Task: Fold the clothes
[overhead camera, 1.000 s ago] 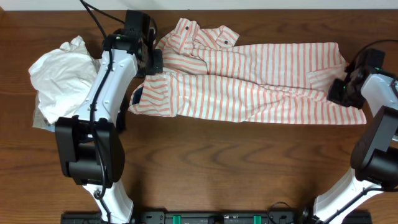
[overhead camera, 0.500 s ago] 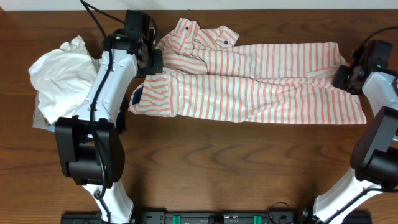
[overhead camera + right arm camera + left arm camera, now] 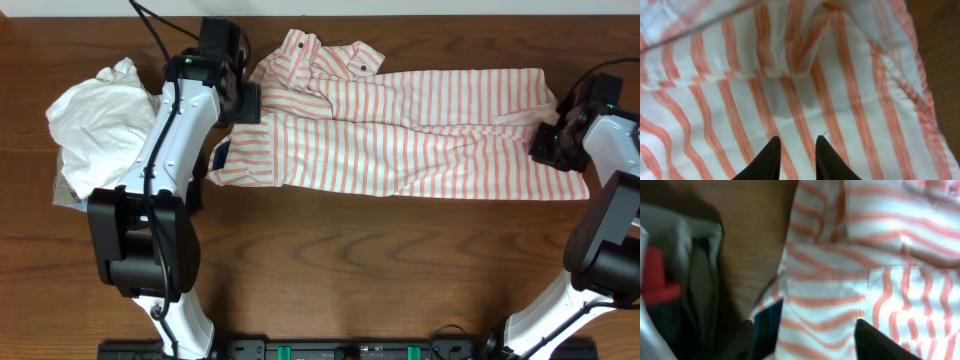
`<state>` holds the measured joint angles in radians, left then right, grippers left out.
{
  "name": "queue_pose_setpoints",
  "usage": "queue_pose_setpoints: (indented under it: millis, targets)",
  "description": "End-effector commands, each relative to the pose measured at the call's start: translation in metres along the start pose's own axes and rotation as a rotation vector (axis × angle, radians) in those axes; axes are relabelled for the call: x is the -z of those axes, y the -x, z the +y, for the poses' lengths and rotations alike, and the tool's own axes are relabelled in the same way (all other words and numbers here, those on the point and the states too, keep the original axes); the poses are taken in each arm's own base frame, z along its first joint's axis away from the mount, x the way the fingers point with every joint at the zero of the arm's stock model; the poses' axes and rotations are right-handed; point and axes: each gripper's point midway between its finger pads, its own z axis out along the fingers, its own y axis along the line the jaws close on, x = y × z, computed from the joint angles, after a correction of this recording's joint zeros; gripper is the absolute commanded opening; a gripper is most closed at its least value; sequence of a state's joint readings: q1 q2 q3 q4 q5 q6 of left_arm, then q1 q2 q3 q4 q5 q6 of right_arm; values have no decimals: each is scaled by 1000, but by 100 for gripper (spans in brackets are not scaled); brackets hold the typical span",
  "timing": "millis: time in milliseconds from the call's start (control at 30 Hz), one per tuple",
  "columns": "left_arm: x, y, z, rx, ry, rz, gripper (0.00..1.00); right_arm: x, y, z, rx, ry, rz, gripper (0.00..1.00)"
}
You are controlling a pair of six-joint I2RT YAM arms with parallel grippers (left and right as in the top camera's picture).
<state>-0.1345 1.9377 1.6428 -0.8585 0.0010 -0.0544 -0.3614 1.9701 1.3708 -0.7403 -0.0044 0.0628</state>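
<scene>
Wood table (image 3: 320,270) bears striped clothes (image 3: 420,150) spread lengthwise.

1. Table (image 3: 330,260): one, with a wooden top.
2. Robot arms: two. The left arm (image 3: 175,130) stands at the table's left side and the right arm (image 3: 615,200) at its right edge.
3. Grippers: two, one per arm. The left gripper (image 3: 807,345) and the right gripper (image 3: 796,160) each show two fingers in their own wrist view.
4. Striped shirt (image 3: 400,135): one, spread along the far edge, from left of centre to near the right edge.
5. Dark blue label patch (image 3: 221,153): one, at the shirt's left end.
6. Plain white garment (image 3: 95,125): one, crumpled near the far left corner.
7. Black cables: several, on both arms.
</scene>
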Motion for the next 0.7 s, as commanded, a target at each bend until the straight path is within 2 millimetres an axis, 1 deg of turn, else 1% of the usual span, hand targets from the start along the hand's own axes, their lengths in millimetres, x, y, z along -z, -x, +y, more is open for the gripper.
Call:
queue_pose_setpoints:
  millis: [0,67,133,200,367,400,500,667]
  targets:
    - [-5,-19,-9,24,-56,80,55,-1,-6,-9,13,-39,17,23]
    - [-12,-28,-8,30,-53,102,49,-4,-11,-13,14,-60,30,23]
    - [-23,-36,-8,30,-51,111,46,-7,-15,-14,14,-61,36,23]
    - [-35,-45,-7,30,-50,123,44,-11,-17,-14,14,-60,34,22]
    - [-61,-63,-6,30,-49,123,45,-17,-16,-13,13,-59,9,22]
    - [-69,-70,-6,29,-50,122,45,-20,-19,-14,13,-59,12,22]
    - [-80,-80,-5,29,-49,123,45,-25,-27,-15,14,-61,27,23]
    - [-89,-100,-2,28,-39,163,45,-37,-53,-17,14,-68,86,24]
